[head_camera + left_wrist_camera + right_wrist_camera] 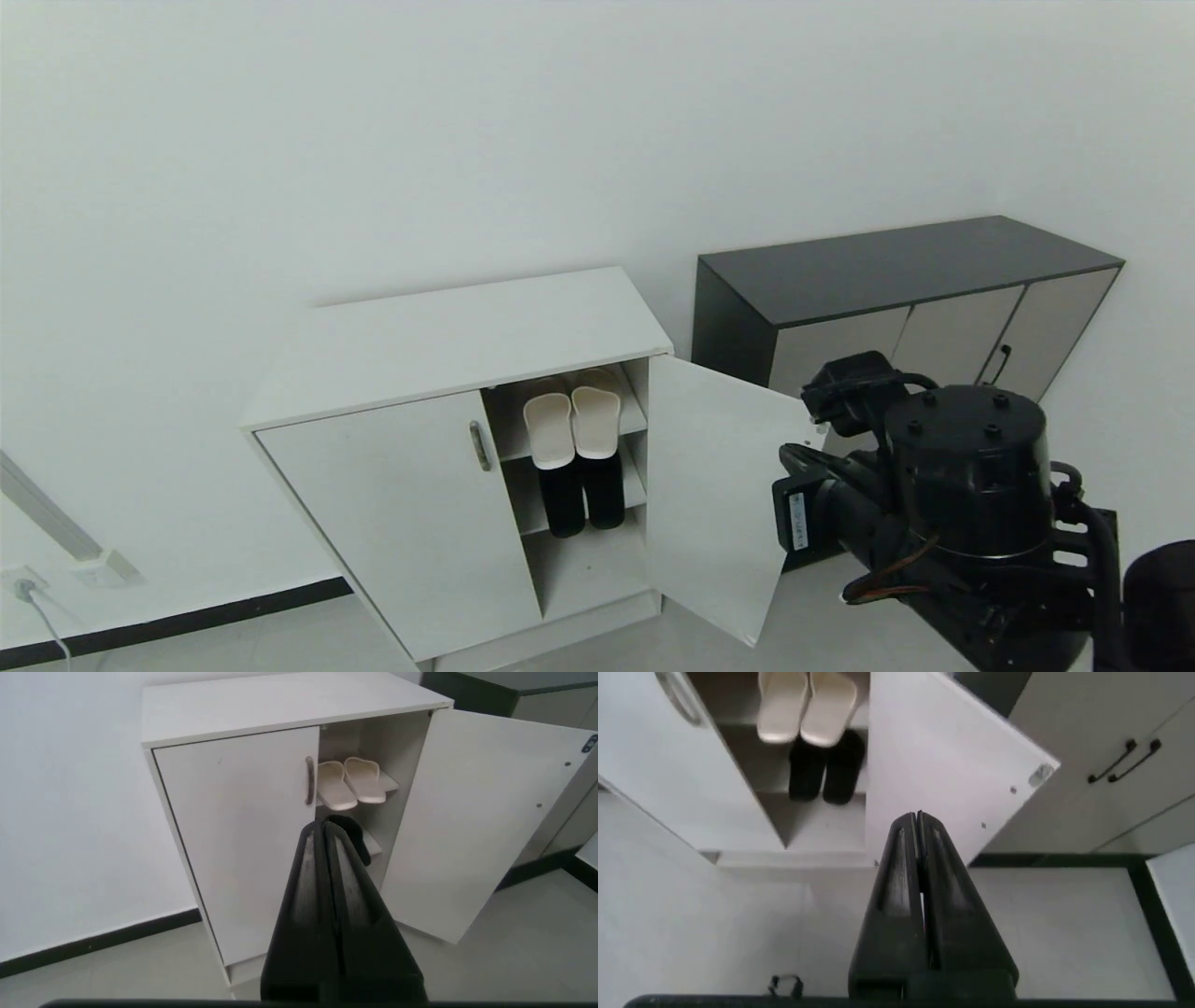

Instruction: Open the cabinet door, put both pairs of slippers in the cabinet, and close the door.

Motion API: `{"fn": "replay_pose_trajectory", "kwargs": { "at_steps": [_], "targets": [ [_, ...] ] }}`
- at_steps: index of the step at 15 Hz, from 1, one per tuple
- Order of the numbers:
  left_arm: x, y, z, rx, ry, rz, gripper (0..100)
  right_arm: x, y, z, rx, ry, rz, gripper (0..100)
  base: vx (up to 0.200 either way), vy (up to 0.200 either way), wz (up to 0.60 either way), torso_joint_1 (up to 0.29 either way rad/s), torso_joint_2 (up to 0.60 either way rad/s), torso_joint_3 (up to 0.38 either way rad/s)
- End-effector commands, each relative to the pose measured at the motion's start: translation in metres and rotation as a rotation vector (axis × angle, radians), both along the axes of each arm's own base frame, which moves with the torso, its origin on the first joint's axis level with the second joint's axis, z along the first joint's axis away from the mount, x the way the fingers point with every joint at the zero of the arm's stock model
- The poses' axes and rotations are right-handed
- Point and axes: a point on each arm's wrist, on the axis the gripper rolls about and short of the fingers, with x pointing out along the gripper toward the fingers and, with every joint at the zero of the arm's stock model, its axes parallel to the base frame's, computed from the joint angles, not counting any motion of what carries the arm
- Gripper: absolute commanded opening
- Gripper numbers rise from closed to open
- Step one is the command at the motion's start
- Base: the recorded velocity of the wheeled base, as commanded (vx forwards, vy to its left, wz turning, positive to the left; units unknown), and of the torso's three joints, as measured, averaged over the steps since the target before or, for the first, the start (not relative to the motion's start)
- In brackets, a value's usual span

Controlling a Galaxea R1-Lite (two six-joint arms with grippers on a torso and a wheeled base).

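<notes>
Dark sideboard [896, 266] and wall socket [23, 586] on a white wall [373, 140].
The sideboard, black-topped with grey doors, stands at three o'clock; the socket, cable [42, 621] plugged in, sits at eight o'clock above a black skirting strip [187, 621].

left hand [325, 826] fingers pressed together, empty, right hand [918, 819] same, fingers together, empty, right arm [943, 476] raised and bent, low right in head view
</notes>
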Motion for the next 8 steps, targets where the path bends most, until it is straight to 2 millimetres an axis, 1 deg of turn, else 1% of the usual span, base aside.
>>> {"fn": "replay_pose_trajectory", "kwargs": {
  "at_steps": [1, 2, 3, 4, 5, 8],
  "targets": [
    [0.0, 0.0, 0.0, 0.001, 0.001, -0.001, 0, 0.029, -0.006, 0.001, 0.034, 0.001, -0.017, 0, 0.0, 0.0, 0.0, 0.0, 0.0, 0.0],
    [0.0, 0.0, 0.0, -0.001, 0.001, -0.001, 0, 0.046, -0.01, 0.004, 0.05, 0.0, -0.031, 0, 0.0, 0.0, 0.0, 0.0, 0.0, 0.0],
    [0.0, 0.0, 0.0, 0.001, 0.001, 0.001, 0, 0.069, -0.016, 0.005, 0.067, -0.007, -0.065, 0, 0.0, 0.0, 0.0, 0.0, 0.0, 0.0],
    [0.0, 0.0, 0.0, -0.001, 0.001, 0.001, 0, 0.097, -0.021, 0.006, 0.081, -0.011, -0.097, 0, 0.0, 0.0, 0.0, 0.0, 0.0, 0.0],
    [0.0, 0.0, 0.0, 0.001, 0.001, 0.001, 0, 0.115, -0.024, 0.004, 0.085, 0.001, -0.115, 0, 0.0, 0.0, 0.0, 0.0, 0.0, 0.0],
    [0.0, 0.0, 0.0, -0.001, 0.001, -0.002, 0, 0.159, -0.032, -0.006, 0.106, 0.021, -0.184, 0, 0.0, 0.0, 0.0, 0.0, 0.0, 0.0]
  ]
}}
